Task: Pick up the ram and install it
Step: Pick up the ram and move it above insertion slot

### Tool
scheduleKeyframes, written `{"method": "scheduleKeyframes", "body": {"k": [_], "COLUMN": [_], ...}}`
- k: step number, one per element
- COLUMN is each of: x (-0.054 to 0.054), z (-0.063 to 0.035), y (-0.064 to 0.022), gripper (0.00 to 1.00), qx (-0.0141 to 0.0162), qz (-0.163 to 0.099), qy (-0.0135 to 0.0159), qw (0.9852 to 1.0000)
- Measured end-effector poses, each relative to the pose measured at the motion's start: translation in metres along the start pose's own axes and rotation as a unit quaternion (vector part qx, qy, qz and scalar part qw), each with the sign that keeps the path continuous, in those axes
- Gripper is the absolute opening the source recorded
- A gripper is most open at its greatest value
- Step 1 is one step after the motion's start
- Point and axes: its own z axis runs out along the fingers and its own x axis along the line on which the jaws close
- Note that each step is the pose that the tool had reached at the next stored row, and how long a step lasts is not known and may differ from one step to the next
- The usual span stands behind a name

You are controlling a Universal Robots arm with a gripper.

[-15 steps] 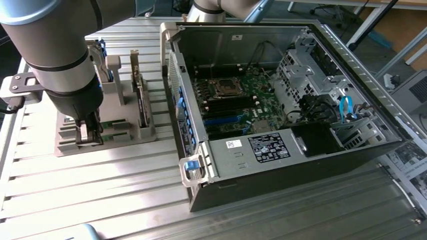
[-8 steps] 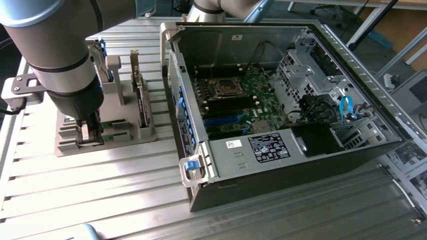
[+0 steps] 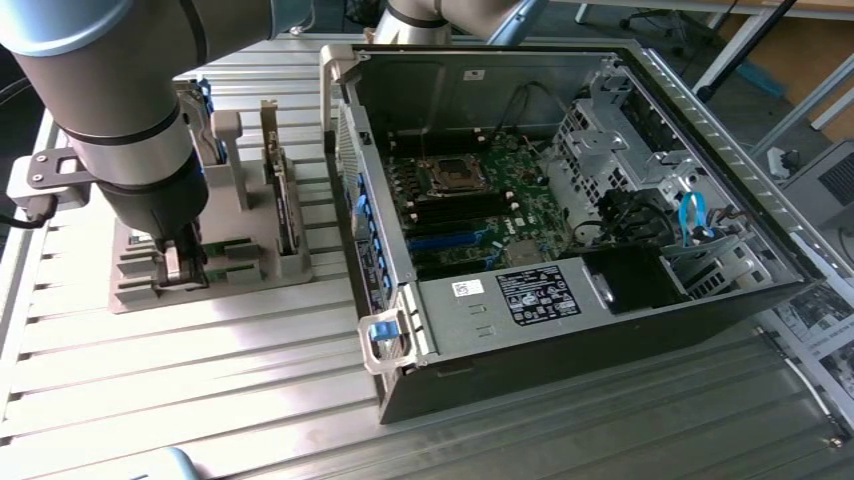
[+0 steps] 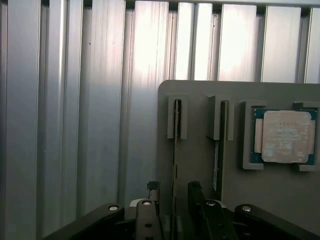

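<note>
My pincer [image 4: 173, 188] hangs low over the grey holder [image 4: 195, 150] on the ribbed tabletop [image 3: 200, 370], its jaws apart and standing one on each side of the ram [image 4: 175, 165], which sits upright on edge in its slot. I cannot tell whether either pad touches the board. A second stick [image 4: 216, 167] stands in the neighbouring slot, and the silver processor chip [image 4: 285, 136] lies in its tray just beyond. On the exterior view's right the open computer case [image 3: 694, 130] waits with its motherboard [image 3: 487, 195] exposed. By my judgement the work is at its start: nothing gripped, nothing lifted, the whole installation left.
</note>
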Motion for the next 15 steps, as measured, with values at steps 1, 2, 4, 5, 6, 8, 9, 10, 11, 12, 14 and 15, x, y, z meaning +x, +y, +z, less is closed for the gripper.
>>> {"method": "scheduleKeyframes", "body": {"k": [1, 2, 4, 5, 6, 8, 9, 10, 11, 12, 14, 15], "x": [-0.0009, -0.0023, -0.0025, -0.0025, -0.0025, -0.0026, -0.0025, -0.0025, -0.0025, -0.0025, -0.0025, -0.0025], "z": [0.0, 0.0001, 0.0002, 0.0002, 0.0002, 0.0002, 0.0002, 0.0002, 0.0002, 0.0002, 0.0001, 0.0002], "y": [0.0, -0.0001, -0.0001, -0.0002, -0.0001, -0.0001, -0.0001, -0.0001, -0.0001, -0.0002, -0.0001, -0.0001], "gripper": [0.36, 0.36, 0.36, 0.36, 0.36, 0.36, 0.35, 0.35, 0.28, 0.22, 0.13, 0.13], "qx": [0.0, 0.0, 0.0, 0.0, 0.0, 0.0, 0.0, 0.0, 0.0, 0.0, -0.0001, 0.0], "qz": [0.0, 0.0, 0.0, 0.0, 0.0, 0.0, 0.0, 0.0, 0.0, 0.0, 0.0, 0.0], "qy": [0.0, 0.0, 0.0, 0.0, 0.0, 0.0, 0.0, 0.0, 0.0, 0.0, 0.0, 0.0], "qw": [1.0, 1.0, 1.0, 1.0, 1.0, 1.0, 1.0, 1.0, 1.0, 1.0, 1.0, 1.0]}}
